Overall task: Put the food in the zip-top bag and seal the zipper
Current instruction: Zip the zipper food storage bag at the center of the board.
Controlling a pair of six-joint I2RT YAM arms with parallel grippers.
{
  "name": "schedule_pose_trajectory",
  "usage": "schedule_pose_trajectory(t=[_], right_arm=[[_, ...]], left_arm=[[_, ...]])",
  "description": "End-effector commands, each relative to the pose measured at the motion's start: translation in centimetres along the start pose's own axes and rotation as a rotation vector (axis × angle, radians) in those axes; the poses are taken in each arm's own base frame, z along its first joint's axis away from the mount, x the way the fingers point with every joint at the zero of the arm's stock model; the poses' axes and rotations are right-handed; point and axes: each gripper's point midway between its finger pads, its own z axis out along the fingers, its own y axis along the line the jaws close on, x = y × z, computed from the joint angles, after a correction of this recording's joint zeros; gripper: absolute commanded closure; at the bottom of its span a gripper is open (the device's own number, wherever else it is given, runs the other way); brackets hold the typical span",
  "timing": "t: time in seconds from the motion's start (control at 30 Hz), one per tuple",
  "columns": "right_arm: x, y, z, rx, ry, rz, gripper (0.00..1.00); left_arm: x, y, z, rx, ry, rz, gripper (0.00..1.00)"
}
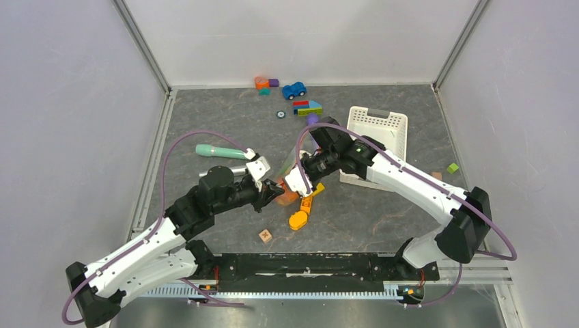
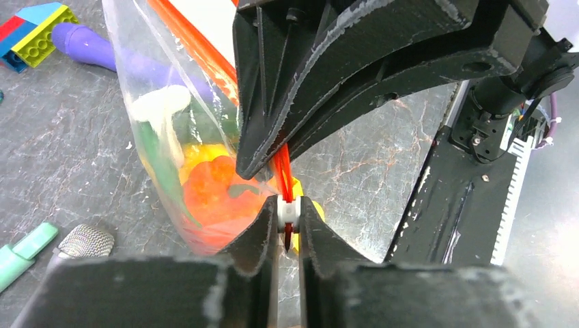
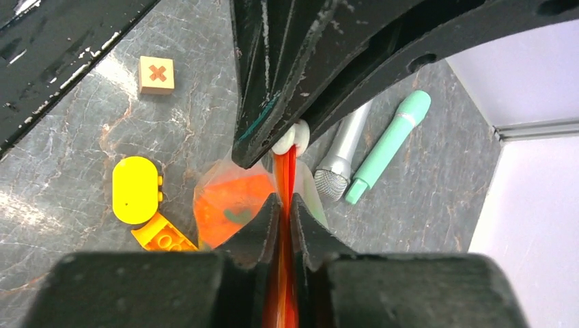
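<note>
Well, from above the two arms only meet mid-table. The wrist views tell more: the left gripper is pinched narrow on the zipper, and the right gripper is clamped on the same orange-red strip close beside it. Both wrist views show the food inside the upright zip-top bag, an orange pumpkin among it.

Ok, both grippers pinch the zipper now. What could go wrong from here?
1. The left gripper and right gripper clamp the zipper almost fingertip to fingertip. If either slides along the strip, they may knock together.
2. The floppy bag is loaded with food below the strip. A hard pull may drag the strip out of one grip or tip the bag over.
</note>
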Motion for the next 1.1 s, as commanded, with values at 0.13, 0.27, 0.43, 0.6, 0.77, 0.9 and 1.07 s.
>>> schedule_pose_trajectory(t=[0.13,0.27,0.43,0.6,0.77,0.9,1.07], right_arm=[[-1.2,-1.7,-1.3,0.063,0.014,0.030,0.99],[-1.4,-2.0,-1.6,0.083,0.012,0.052,1.00],[-1.8,-2.0,-1.7,0.099,-0.006,0.091,1.00],[-1.7,-1.4,-1.5,0.088,-0.012,0.116,1.00],[-2.0,-1.2,-1.4,0.080,-0.025,0.128,1.00],[-2.0,-1.0,-1.4,0.075,-0.033,0.131,1.00],[-2.2,-1.6,-1.6,0.094,-0.029,0.155,0.94]], left_arm=[[-0.5,0.7,-0.2,-0.036,-0.054,0.044,0.30],[0.7,1.6,-0.1,-0.097,-0.040,0.002,0.34],[0.8,1.1,0.0,-0.067,-0.099,-0.003,0.45],[-0.9,0.5,-0.3,-0.036,-0.209,0.014,0.51],[-1.5,0.5,-0.2,-0.032,-0.243,0.021,0.53],[-1.7,0.0,0.1,-0.002,-0.243,0.034,0.73],[-1.2,-0.3,0.0,0.016,-0.219,0.049,0.98]])
